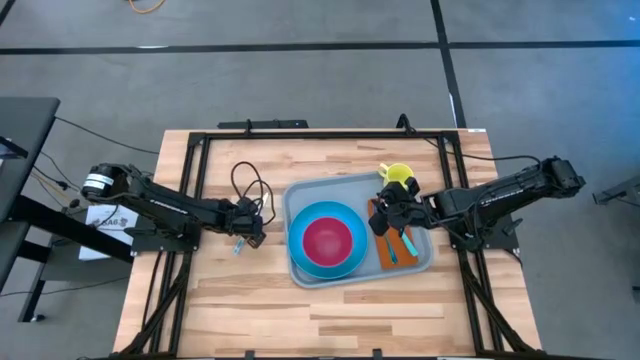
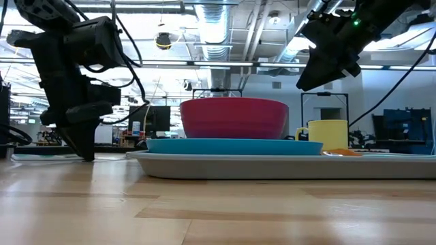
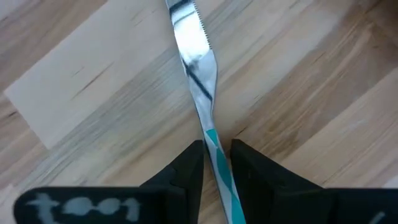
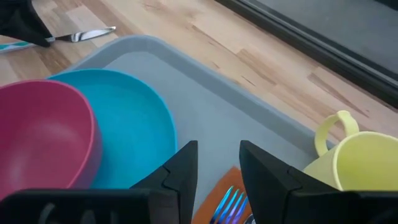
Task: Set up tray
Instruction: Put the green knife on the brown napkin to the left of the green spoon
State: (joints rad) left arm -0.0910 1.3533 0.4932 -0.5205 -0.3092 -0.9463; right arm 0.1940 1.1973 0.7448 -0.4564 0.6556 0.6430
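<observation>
Tray (image 1: pixel 300 196) partly hidden under plate (image 1: pixel 298 255); knife (image 3: pixel 200 87) handle cut off.

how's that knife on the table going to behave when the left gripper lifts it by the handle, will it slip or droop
The knife looks like rigid metal, so it probably won't droop. Its thin teal-striped handle sits between the left gripper fingers, and a glossy, narrow handle may twist or slip. Held at the handle end, the blade side may tip downward.
</observation>
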